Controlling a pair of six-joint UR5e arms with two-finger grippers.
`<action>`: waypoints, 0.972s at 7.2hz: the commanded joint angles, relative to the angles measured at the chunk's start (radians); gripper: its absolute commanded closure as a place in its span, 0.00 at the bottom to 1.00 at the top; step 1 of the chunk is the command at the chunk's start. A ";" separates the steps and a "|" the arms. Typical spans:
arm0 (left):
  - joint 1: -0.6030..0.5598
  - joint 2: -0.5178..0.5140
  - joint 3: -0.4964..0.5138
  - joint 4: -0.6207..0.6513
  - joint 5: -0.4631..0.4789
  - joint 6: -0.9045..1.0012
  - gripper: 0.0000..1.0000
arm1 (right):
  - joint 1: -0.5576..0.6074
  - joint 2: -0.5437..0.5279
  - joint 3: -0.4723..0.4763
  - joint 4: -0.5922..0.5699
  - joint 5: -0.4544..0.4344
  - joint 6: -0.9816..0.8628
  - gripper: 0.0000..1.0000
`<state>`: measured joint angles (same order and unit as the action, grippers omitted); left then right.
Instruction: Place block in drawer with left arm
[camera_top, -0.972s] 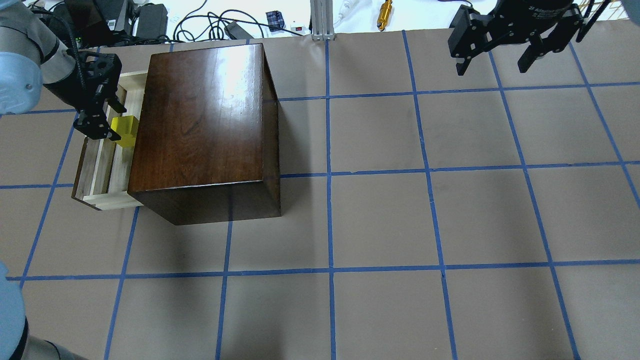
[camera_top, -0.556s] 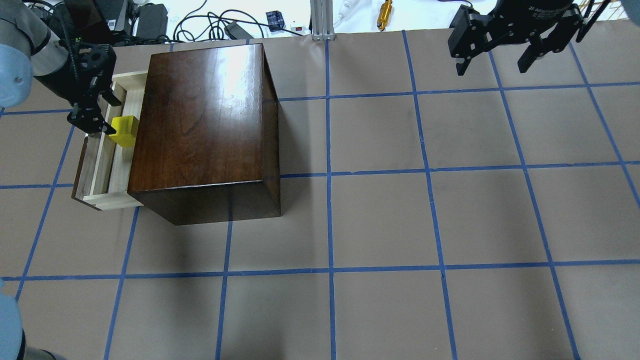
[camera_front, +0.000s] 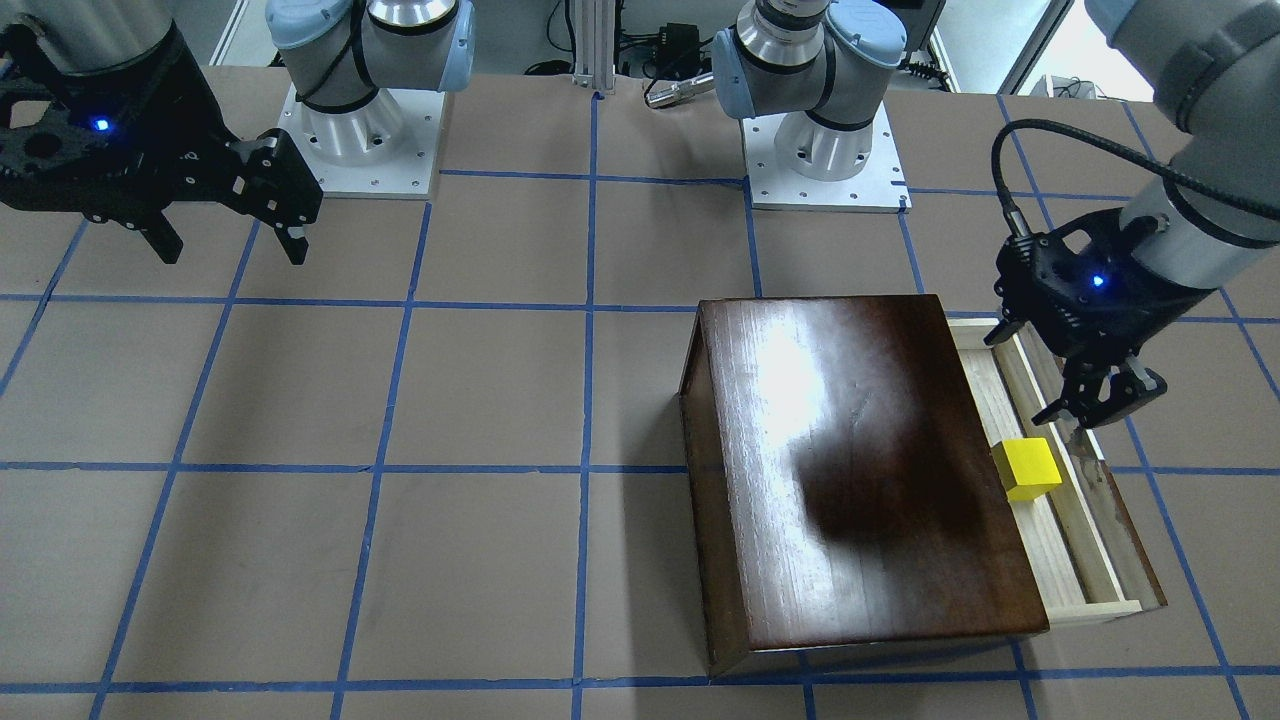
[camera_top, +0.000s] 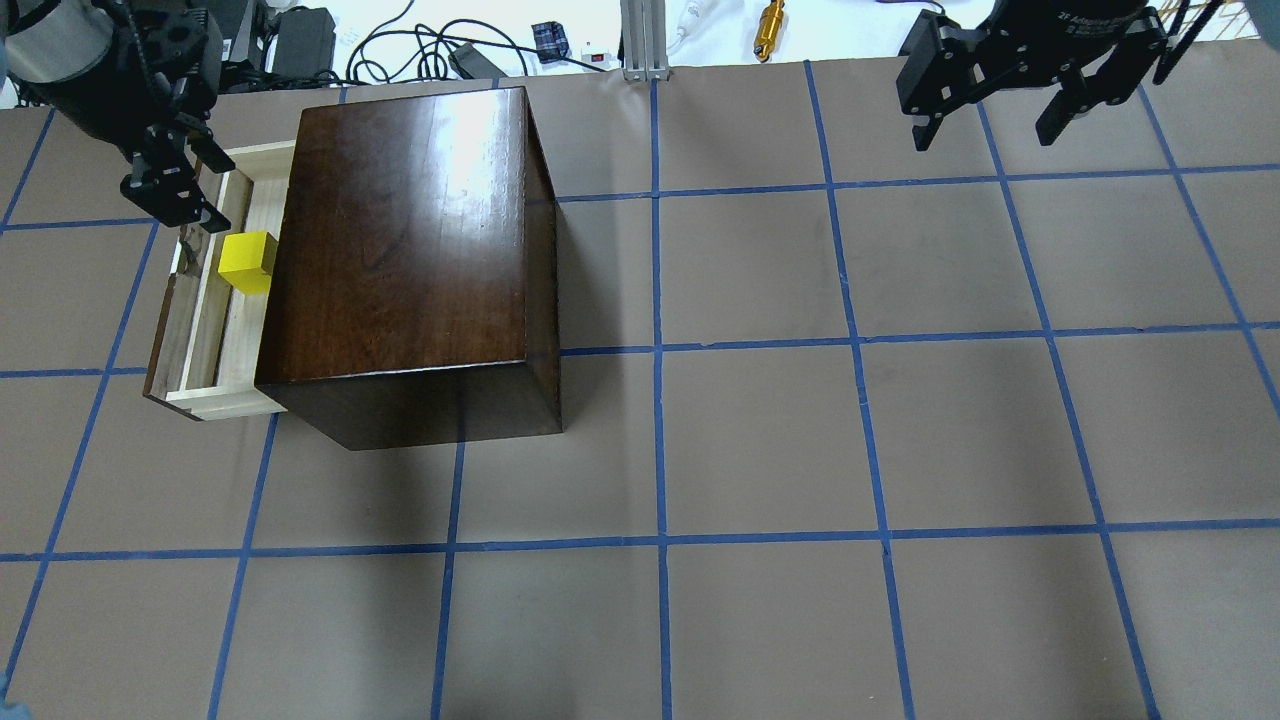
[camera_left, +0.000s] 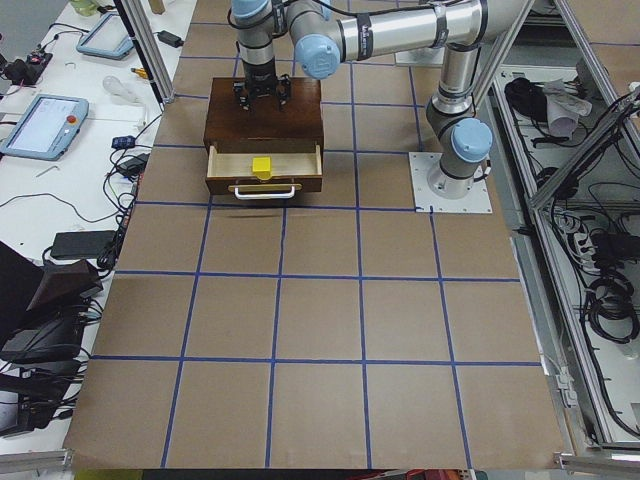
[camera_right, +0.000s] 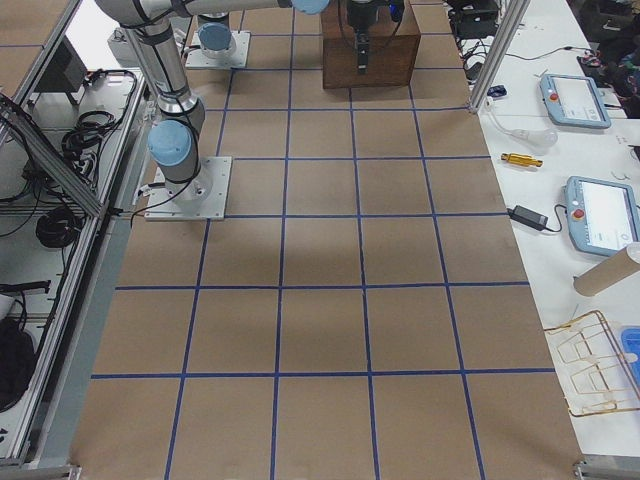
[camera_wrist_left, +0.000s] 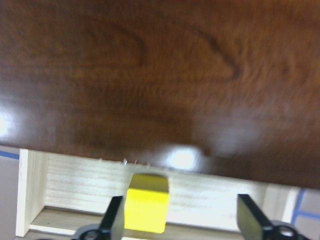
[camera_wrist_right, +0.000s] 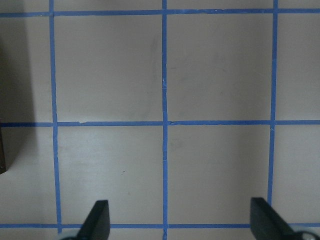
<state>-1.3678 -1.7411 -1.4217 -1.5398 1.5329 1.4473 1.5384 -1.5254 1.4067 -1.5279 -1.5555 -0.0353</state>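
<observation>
Brown paper is covering the whole tabletop (camera_top: 760, 440), matte and a bit scuffed, with blue tape lines (camera_top: 660, 350) cutting it into big squares. Past the far edge, black cables (camera_top: 400, 40) are snaking over a white bench next to an aluminium post (camera_top: 640, 40).

Going left to right in the overhead view: the left arm (camera_top: 110, 90) is hanging over the far end of the drawer (camera_top: 200, 330). Its jaws are spread wide and gripping nothing, with the block well below them in the wrist view. The drawer is sticking out of the left side of the box (camera_top: 400, 240). It's a shallow tray of pale raw wood, and its thin metal pull (camera_left: 262, 188) is showing in the side view.

The block (camera_top: 247, 262) is sitting on the drawer floor, tucked right up against the box. It's a small plain cube, bright yellow.

The box itself is dark brown and glossy, and its lid is throwing back a big white glare.

Way over at the far right corner, the right arm (camera_top: 1030, 50) is hovering above bare paper, jaws released and empty too.
</observation>
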 joint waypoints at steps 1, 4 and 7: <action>-0.101 0.043 -0.002 -0.016 0.007 -0.355 0.11 | -0.001 -0.001 0.000 0.000 0.000 0.000 0.00; -0.145 0.052 -0.008 -0.010 0.004 -0.887 0.06 | 0.000 -0.001 0.000 0.000 0.000 0.000 0.00; -0.158 0.075 -0.008 0.004 0.010 -1.195 0.00 | 0.000 -0.001 0.000 0.000 0.000 0.000 0.00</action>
<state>-1.5221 -1.6774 -1.4296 -1.5385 1.5405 0.3513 1.5385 -1.5253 1.4067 -1.5279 -1.5561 -0.0353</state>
